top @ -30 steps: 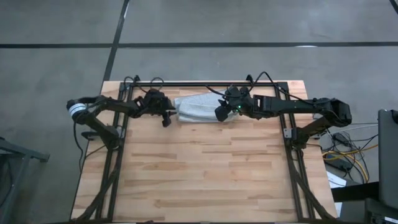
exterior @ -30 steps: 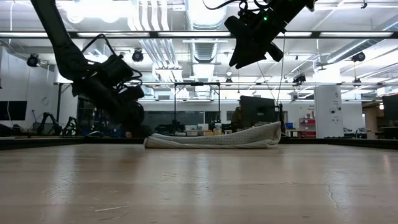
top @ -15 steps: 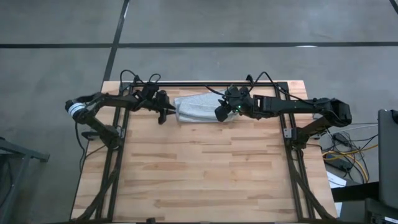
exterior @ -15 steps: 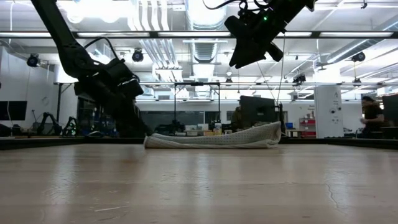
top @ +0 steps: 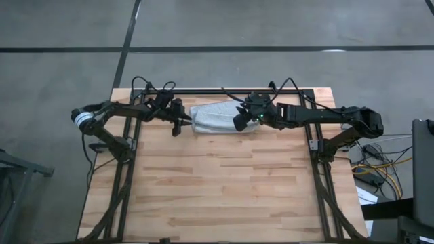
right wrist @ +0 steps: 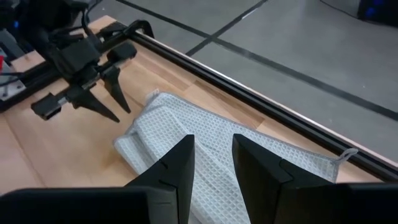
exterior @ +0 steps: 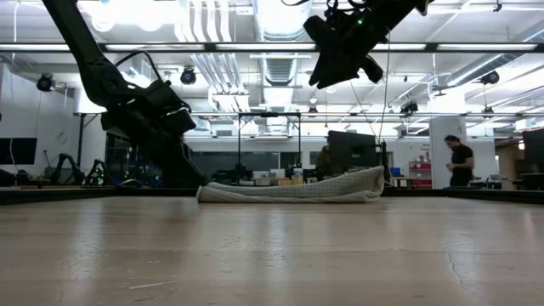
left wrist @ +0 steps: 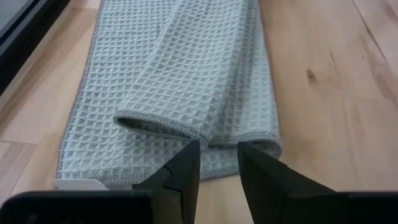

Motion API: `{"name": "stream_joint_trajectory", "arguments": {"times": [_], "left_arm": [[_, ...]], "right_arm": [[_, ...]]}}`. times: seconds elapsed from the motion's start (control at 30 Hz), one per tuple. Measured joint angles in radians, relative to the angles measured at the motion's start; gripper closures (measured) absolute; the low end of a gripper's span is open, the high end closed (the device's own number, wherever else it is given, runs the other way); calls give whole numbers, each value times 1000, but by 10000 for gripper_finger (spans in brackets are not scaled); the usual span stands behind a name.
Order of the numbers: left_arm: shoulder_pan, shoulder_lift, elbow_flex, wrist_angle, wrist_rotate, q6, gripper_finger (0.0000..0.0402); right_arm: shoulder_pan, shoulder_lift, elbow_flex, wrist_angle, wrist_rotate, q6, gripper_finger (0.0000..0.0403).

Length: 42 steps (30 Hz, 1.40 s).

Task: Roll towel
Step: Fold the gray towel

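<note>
Looking down on the table (top: 203,183), I see the towel (top: 215,118) lying folded into a strip at the far edge, long axis running arm to arm — not rolled yet, I'd judge. My left gripper (top: 178,126) sits low just beside its left end, fingers slightly spread, nothing pinched; that short end lies straight ahead. My right gripper (exterior: 327,75) hangs raised over the right end, fingers parted, empty — left's nearer the cloth.

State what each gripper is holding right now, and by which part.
Nothing is held. The left gripper is open just off the towel's end; the right gripper hangs open above it.
</note>
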Motion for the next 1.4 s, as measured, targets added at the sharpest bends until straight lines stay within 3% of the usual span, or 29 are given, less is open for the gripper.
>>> {"name": "stream_joint_trajectory", "arguments": {"times": [0.33, 0.57, 0.87, 1.4], "left_arm": [[-4, 2, -3, 1, 0, -11, 289], [-33, 76, 21, 5, -2, -43, 289], [-29, 152, 113, 9, -138, -61, 289], [-32, 153, 159, -145, -35, -59, 289]], "right_arm": [[0, 0, 0, 18, 0, -3, 296], [0, 0, 0, 19, 0, -3, 296], [0, 0, 0, 15, -2, -3, 296], [0, 0, 0, 15, -3, -26, 296]]}}
